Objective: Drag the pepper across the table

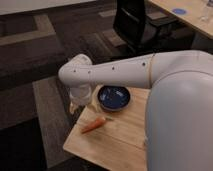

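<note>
The pepper (94, 125), slim and orange-red, lies on the light wooden table (115, 142) near its left edge, in front of a round dark-blue bowl (114, 98). My white arm reaches in from the right across the table. My gripper (78, 104) hangs below the arm's end at the table's far left corner, just behind and left of the pepper, apart from it.
A black office chair (137, 22) stands behind the table. A pale desk (192, 15) with a blue disc (179, 11) sits at the top right. Dark carpet with lighter strips surrounds the table. My arm's large white body covers the table's right side.
</note>
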Available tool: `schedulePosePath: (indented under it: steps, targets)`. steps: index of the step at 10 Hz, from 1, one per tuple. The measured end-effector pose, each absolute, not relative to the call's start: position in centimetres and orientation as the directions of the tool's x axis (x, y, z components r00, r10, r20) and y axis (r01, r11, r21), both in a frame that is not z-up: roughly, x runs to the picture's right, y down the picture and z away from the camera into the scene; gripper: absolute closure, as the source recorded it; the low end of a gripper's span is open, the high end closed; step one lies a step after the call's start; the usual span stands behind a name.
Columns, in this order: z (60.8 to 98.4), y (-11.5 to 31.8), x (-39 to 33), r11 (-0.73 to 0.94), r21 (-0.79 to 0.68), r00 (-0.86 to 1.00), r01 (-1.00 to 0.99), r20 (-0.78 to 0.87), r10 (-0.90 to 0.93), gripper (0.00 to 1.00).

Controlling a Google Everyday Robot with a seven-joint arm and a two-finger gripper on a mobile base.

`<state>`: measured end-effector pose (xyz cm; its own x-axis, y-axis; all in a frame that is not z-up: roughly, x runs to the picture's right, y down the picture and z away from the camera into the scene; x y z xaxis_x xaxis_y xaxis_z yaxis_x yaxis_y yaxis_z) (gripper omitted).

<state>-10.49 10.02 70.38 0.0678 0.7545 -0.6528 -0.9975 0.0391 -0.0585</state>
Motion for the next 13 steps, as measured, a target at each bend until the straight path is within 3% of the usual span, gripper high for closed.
schedulePosePath:
  steps: [8, 13]
  targets:
    - [70.4, 10.0, -10.5, 0.039, -0.058, 0.068, -0.998, -0.653, 0.755, 0.35]
    - [70.6, 12.7, -9.1, -0.018, -0.054, 0.022, -0.998, -0.66, 0.751, 0.35]
